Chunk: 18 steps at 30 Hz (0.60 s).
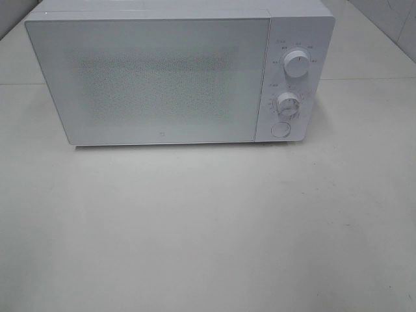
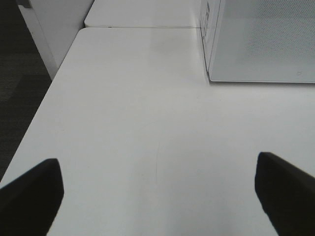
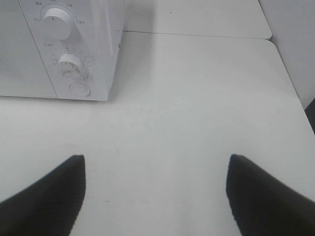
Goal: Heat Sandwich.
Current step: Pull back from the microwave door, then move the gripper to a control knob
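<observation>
White tabletop (image 1: 208, 227) fills the near ground, bare and matt in the high view, and neither arm reaches into that view. Each wrist camera shows its own gripper low over this surface: the left gripper (image 2: 157, 167) has its dark fingers (image 2: 34, 196) spread wide with only table between them, and the right gripper (image 3: 156, 160) likewise stands with its fingers (image 3: 266, 196) well apart, holding nothing. Further back sits a white microwave (image 1: 156, 78), its speckled, frosted door (image 1: 149, 84) closed flat against the body. On the panel at the right of the door an upper knob (image 1: 296, 65) sits above a lower knob (image 1: 287, 104), with a round button (image 1: 280, 129) beneath them; the right wrist view catches the same knobs and button from nearby. Beyond the oven a seam (image 2: 142, 27) divides this table from a second one behind it, and dark floor (image 2: 15, 73) shows off the left edge. No view shows the sandwich, so where it lies cannot be told.
</observation>
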Motion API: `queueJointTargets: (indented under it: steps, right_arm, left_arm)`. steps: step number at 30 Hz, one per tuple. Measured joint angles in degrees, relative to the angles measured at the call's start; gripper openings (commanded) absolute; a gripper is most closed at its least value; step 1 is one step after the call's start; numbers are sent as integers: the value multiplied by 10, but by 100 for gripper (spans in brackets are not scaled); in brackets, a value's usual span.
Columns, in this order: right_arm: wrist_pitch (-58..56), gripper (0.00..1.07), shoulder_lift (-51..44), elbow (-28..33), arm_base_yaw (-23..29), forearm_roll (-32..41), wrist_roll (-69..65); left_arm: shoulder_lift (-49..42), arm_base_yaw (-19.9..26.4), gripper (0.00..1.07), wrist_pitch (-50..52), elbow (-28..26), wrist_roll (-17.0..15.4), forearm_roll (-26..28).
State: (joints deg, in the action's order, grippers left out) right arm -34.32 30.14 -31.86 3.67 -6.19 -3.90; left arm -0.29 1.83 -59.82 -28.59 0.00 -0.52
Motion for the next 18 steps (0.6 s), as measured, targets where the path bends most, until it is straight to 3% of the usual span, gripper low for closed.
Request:
queueJointTargets:
  steps: [18]
  right_arm:
    - [179, 76, 150, 0, 0, 2, 0]
  left_arm:
    - [0, 0, 100, 0, 0, 0, 0]
